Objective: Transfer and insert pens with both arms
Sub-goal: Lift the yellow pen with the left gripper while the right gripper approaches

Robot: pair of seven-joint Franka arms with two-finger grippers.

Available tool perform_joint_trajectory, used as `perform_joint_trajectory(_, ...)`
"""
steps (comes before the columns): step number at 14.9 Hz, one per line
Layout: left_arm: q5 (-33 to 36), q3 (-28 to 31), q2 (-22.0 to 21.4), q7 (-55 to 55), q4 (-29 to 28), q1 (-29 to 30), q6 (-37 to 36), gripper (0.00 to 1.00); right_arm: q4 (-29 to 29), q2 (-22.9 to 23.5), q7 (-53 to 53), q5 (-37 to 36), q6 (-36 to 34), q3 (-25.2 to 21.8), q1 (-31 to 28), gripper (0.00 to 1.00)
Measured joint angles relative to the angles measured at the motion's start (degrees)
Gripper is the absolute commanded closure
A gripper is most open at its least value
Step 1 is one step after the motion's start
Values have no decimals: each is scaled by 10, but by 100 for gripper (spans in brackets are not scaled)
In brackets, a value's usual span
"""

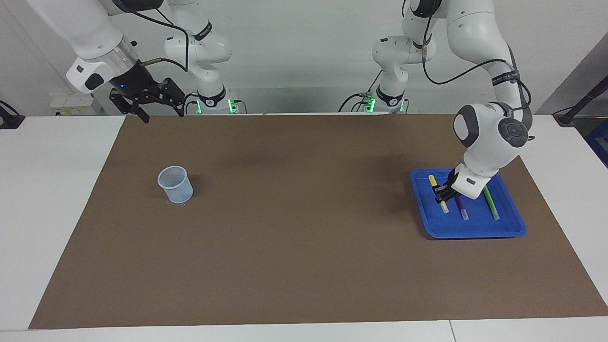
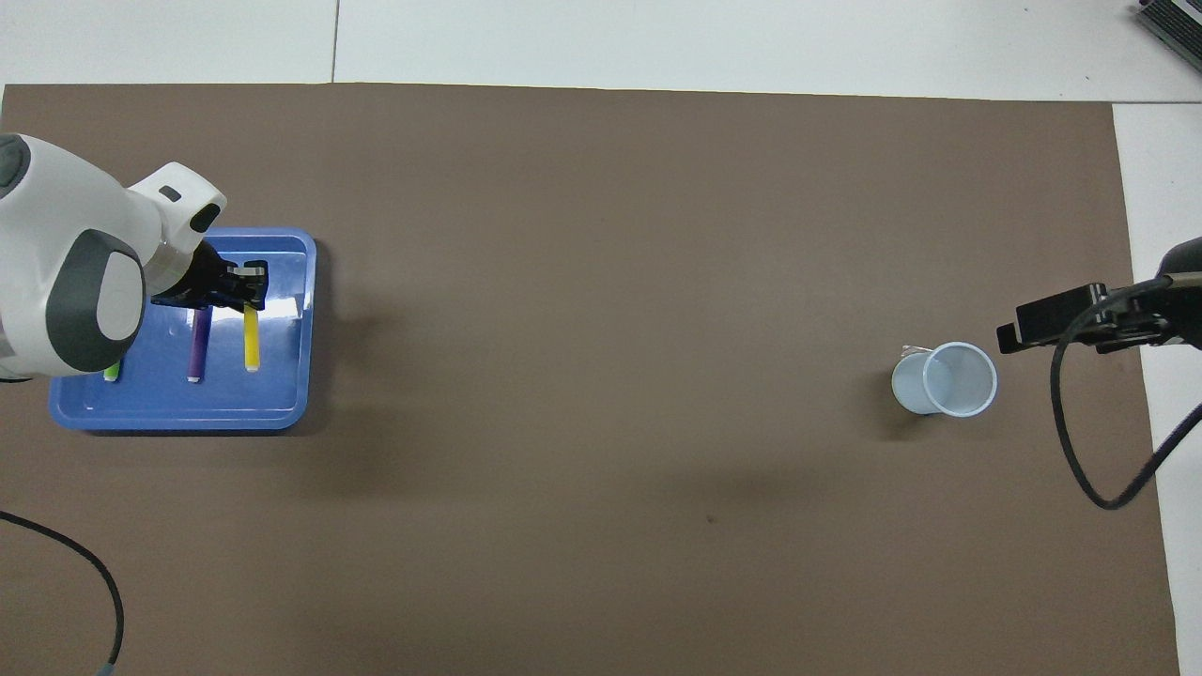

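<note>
A blue tray (image 1: 475, 232) lies at the left arm's end of the table, also in the overhead view (image 2: 178, 418). In it lie side by side a purple pen (image 1: 461, 208) (image 2: 199, 347) and a green pen (image 1: 491, 202) (image 2: 112, 373). My left gripper (image 1: 441, 192) (image 2: 246, 286) is holding a yellow pen above the tray. It hides the middle of the yellow pen and part of the purple one. My right gripper (image 1: 161, 113) is open and empty, raised over the right arm's end of the mat.
A pale blue mesh cup (image 1: 175, 184) (image 2: 944, 378) stands upright on the brown mat (image 1: 304, 237) toward the right arm's end. The left arm's bulky wrist (image 1: 489, 137) hangs over the tray and hides most of the green pen in the overhead view.
</note>
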Motion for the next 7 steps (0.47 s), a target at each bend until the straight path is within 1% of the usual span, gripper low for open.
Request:
perform_joint_trajectory(3, -9, -11, -11, -100, 47, -9, -69, 100, -8, -1, 32, 31, 30, 0, 0, 0)
perform_joint_trajectory(5, -46, -18, -23, -187, 59, -12, -79, 100, -22, -1, 54, 51, 58, 0, 0, 0)
perform_joint_trajectory(7, -76, -21, -37, -274, 60, -13, -85, 100, -31, -1, 69, 62, 69, 1, 8, 0)
